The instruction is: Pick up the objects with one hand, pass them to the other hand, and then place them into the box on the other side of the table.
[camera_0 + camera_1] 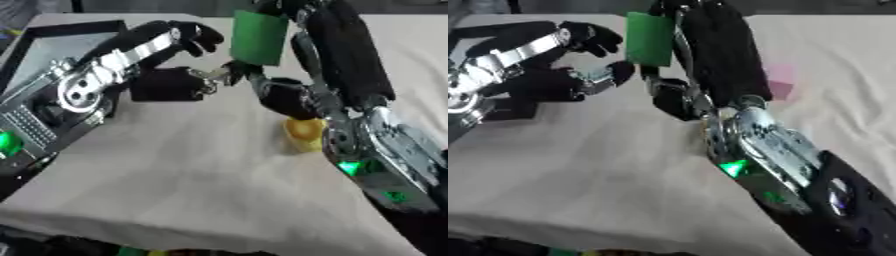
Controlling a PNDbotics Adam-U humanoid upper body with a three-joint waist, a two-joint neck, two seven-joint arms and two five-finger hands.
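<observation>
Yellow object (302, 134) half hidden behind right forearm; pink patch (779, 82) unidentifiable.

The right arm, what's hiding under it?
A yellow thing pokes out from under the right arm, lying on the cloth. Only part shows; the arm covers the rest, so I cannot tell what it is.

the desk (201, 170) is covered with a matt beige cloth, slightly creased. the left hand (188, 40) has matt black fingers and shiny silver metal links and joints. the right hand (337, 50) is matt black, with glossy metal housing at the wrist. the green block (259, 37) has a smooth, matt surface. the yellow object (303, 134) looks smooth and slightly glossy.
</observation>
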